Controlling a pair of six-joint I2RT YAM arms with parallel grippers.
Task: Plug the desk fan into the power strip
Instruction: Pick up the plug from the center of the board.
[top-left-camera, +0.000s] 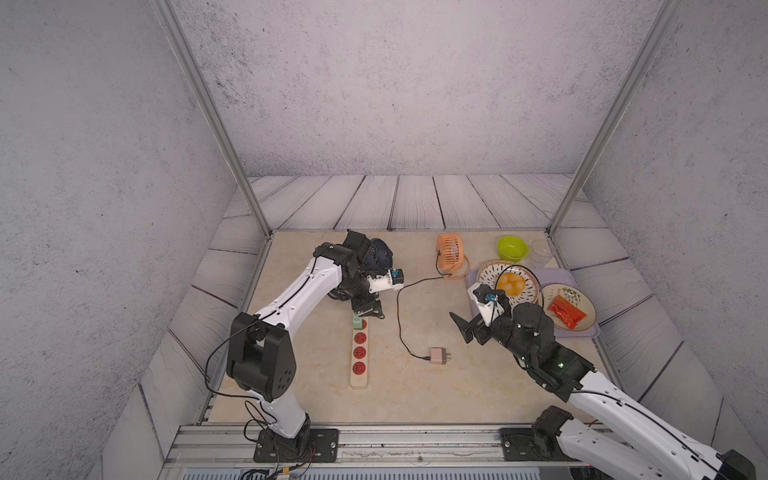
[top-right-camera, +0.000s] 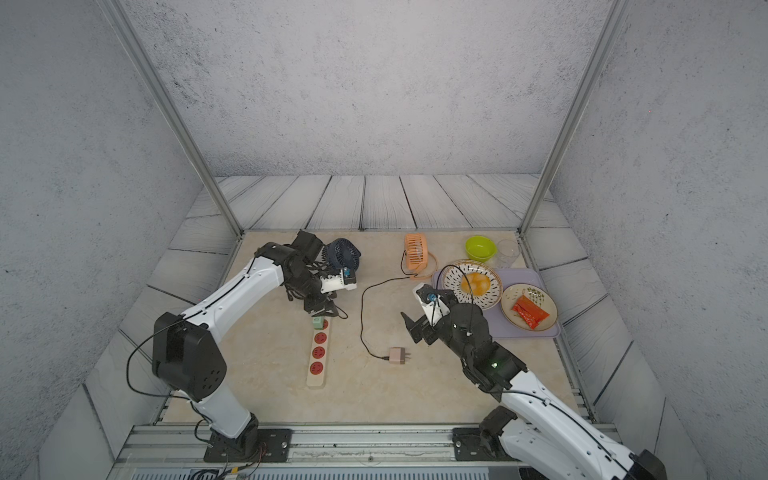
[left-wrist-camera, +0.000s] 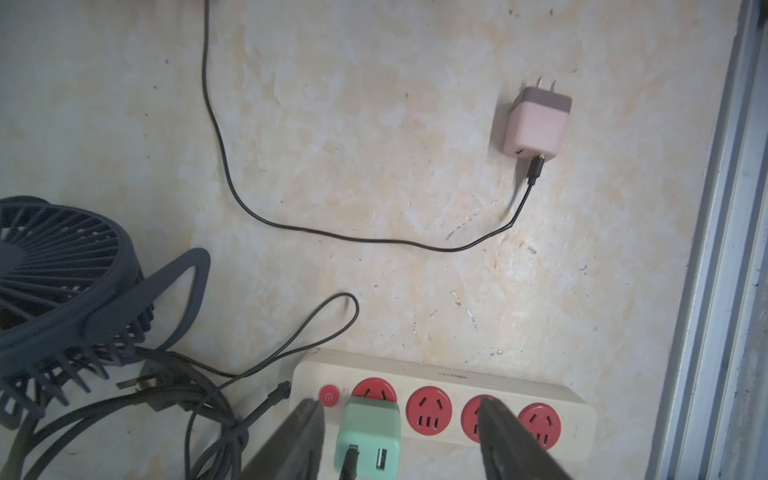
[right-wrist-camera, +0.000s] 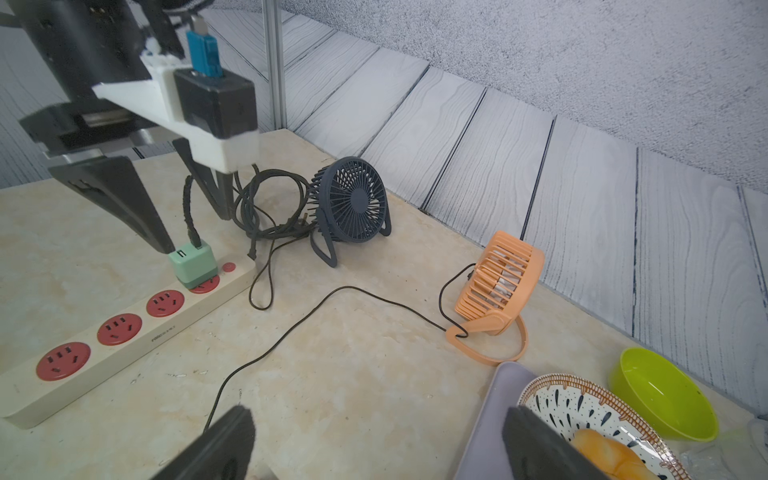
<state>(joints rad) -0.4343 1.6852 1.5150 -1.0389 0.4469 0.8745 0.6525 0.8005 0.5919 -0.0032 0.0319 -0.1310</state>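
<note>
The cream power strip (top-left-camera: 359, 376) (left-wrist-camera: 457, 376) lies lengthwise on the table. A green adapter (top-left-camera: 356, 323) (left-wrist-camera: 368, 436) stands in its first red socket with a black cable in its port. My left gripper (top-left-camera: 368, 313) (left-wrist-camera: 397, 401) hovers just over it, open. One finger is close beside the adapter and the other sits over the third socket. A dark blue desk fan (top-left-camera: 380, 253) (right-wrist-camera: 353, 199) stands behind the strip. An orange desk fan (top-left-camera: 451, 249) (right-wrist-camera: 503, 278) trails a thin cord to a pink adapter (top-left-camera: 437, 356) lying loose. My right gripper (top-left-camera: 465, 328) (right-wrist-camera: 380, 415) is open and holds nothing.
A purple tray (top-left-camera: 582, 334) at the right holds a patterned bowl (top-left-camera: 509, 282) and a plate with a red packet (top-left-camera: 567, 313). A green bowl (top-left-camera: 512, 247) and a clear cup (top-left-camera: 540, 251) stand behind it. The strip's thick black cord (right-wrist-camera: 266, 203) is coiled by the blue fan.
</note>
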